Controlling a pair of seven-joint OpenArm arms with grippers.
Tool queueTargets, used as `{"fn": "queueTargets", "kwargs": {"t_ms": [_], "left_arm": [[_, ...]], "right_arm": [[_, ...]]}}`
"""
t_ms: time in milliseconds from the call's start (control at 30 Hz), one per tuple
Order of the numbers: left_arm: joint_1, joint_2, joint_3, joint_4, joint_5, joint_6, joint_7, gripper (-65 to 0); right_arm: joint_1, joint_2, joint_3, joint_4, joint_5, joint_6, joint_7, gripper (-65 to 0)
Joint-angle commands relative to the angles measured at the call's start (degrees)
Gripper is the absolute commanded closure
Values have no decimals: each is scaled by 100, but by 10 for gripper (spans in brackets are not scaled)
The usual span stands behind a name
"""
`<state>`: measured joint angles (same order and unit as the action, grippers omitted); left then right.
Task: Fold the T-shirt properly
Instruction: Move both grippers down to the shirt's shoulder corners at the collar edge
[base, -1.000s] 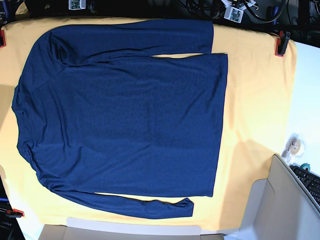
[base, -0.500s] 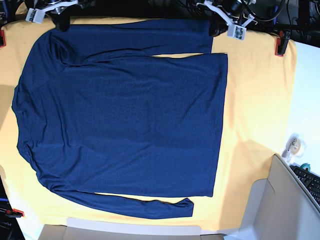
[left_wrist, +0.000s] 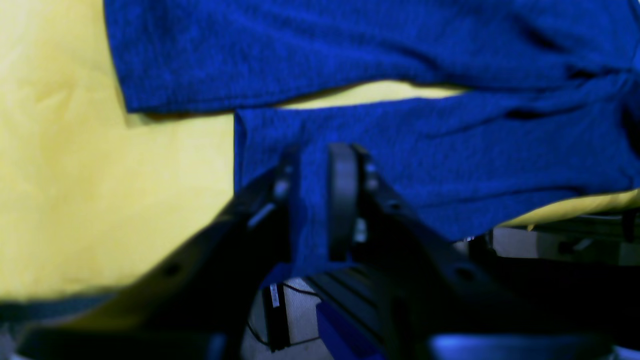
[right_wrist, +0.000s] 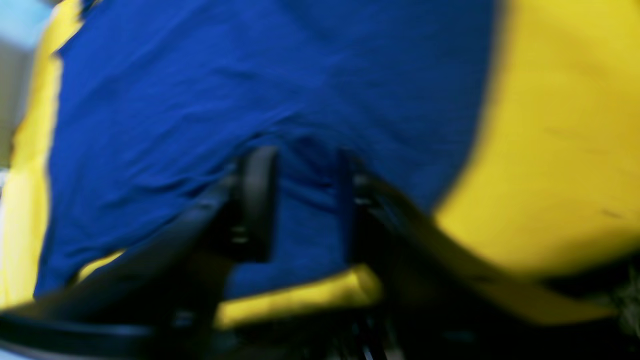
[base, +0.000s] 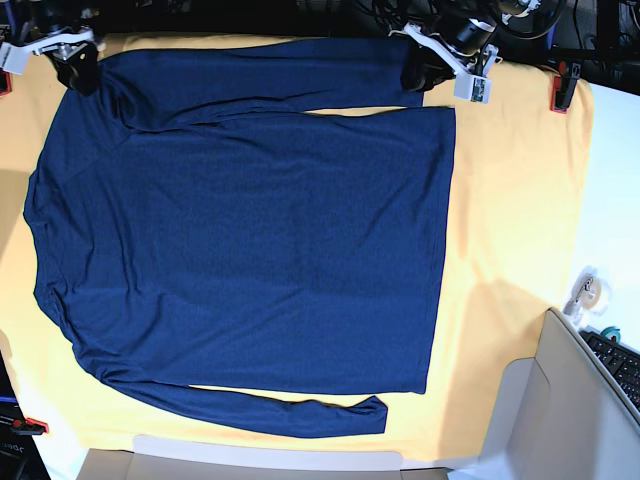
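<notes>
The dark navy-blue long-sleeved T-shirt (base: 250, 240) lies spread flat on the big yellow cloth (base: 520, 200) over the tabletop, both sleeves folded along its body. At the far edge, the left gripper (base: 418, 72) stands with its jaws parted over the far sleeve's cuff, and the right gripper (base: 78, 68) stands likewise parted over the far shoulder, fabric showing between the fingers (right_wrist: 257, 200).

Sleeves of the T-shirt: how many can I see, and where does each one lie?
2. One sleeve lies along the far edge of the T-shirt, its cuff under the left gripper. The other sleeve lies along the near edge. None seems hidden.
</notes>
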<state>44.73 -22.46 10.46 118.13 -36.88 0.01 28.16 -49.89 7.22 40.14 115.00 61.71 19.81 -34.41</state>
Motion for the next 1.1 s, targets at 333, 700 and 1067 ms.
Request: {"fn": "queueTargets", "kwargs": {"t_ms": [333,700,1067], "left_arm": [[-143,-27,-22,104,-61,-32,195,-161],[-372,-27,-22,104,-70,-32,502,-161],[-425,-27,-22,104,-70,-32,511,-161]], "right_arm": [[1081,-401,1467,-1236,910,353,-1811,-334],[1442,-393,1450,-1948,919,353,-1917,-334],[1670,-419,1072,-2344,919,353,-1934,-334]]}}
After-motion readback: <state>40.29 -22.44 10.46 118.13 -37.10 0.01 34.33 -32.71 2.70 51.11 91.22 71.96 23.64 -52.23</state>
